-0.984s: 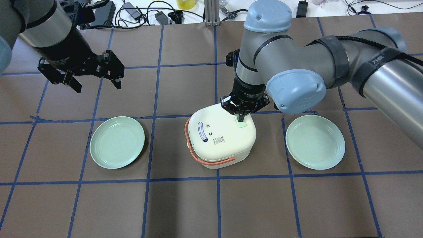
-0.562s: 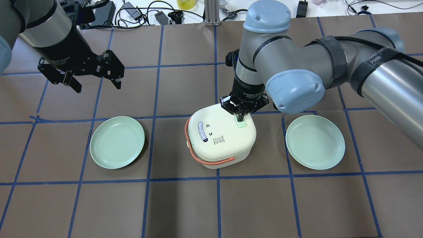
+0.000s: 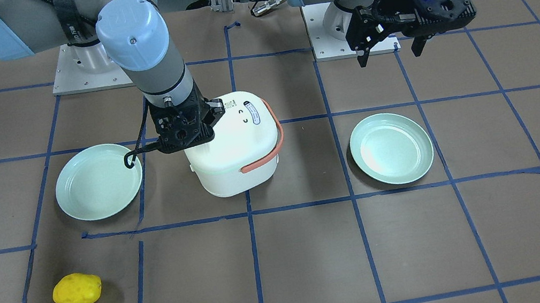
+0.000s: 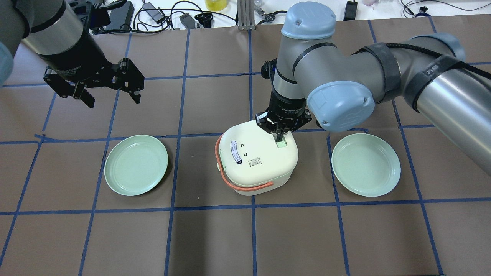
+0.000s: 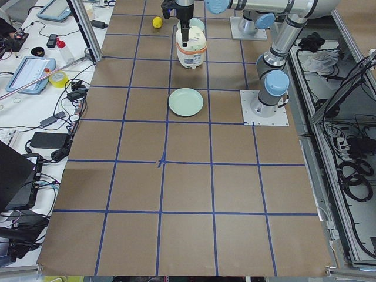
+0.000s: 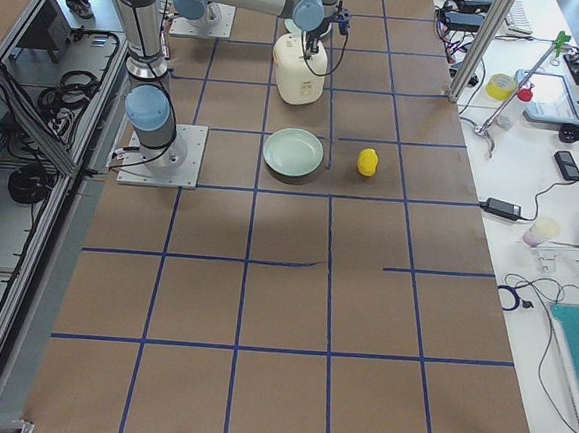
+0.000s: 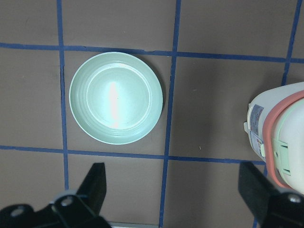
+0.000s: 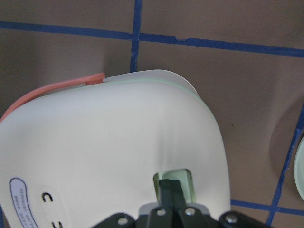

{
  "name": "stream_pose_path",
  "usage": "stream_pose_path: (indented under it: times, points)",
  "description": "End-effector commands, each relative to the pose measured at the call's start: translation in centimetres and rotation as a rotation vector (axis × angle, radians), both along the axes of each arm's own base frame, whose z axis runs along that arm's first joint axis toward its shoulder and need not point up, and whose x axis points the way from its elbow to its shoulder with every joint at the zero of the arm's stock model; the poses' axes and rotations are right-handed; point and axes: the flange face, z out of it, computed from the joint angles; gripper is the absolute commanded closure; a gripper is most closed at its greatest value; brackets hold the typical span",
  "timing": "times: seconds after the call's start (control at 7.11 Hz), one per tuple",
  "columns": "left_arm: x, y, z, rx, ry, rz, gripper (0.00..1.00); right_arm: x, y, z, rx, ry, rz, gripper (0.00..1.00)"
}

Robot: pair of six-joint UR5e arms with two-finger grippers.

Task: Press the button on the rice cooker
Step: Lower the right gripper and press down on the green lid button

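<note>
Button point(image 8: 186, 185), a pale pad near one edge of the rice cooker point(image 4: 255, 161) lid, sits under the right fingers point(image 8: 170, 195), which are pressed together with their tips on it. Left fingers point(image 7: 94, 186) are spread wide in the air, well apart from the cooker. The lid is down. One green plate point(image 4: 136, 165) and another plate point(image 4: 366, 165) flank the cooker on the bench point(image 4: 215, 237).
</note>
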Motion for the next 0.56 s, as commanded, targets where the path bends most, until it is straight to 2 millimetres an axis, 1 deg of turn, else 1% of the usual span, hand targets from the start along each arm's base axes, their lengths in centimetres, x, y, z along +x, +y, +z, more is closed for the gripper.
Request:
stream_pose_path:
  times: [0.0, 0.28, 0.42]
  points:
    - [0.0, -0.1, -0.1, 0.002, 0.0, 0.0, 0.0, 0.3, 0.2, 2.7, -0.035, -0.041, -0.016, 1.0]
    - [0.0, 0.0, 0.0, 0.0, 0.0, 0.0, 0.0, -0.1, 0.9, 7.7, -0.03, -0.037, -0.038, 1.0]
    - [0.0, 0.0, 0.0, 0.0, 0.0, 0.0, 0.0, -0.6, -0.5, 10.7, -0.073, -0.043, -0.089, 0.74]
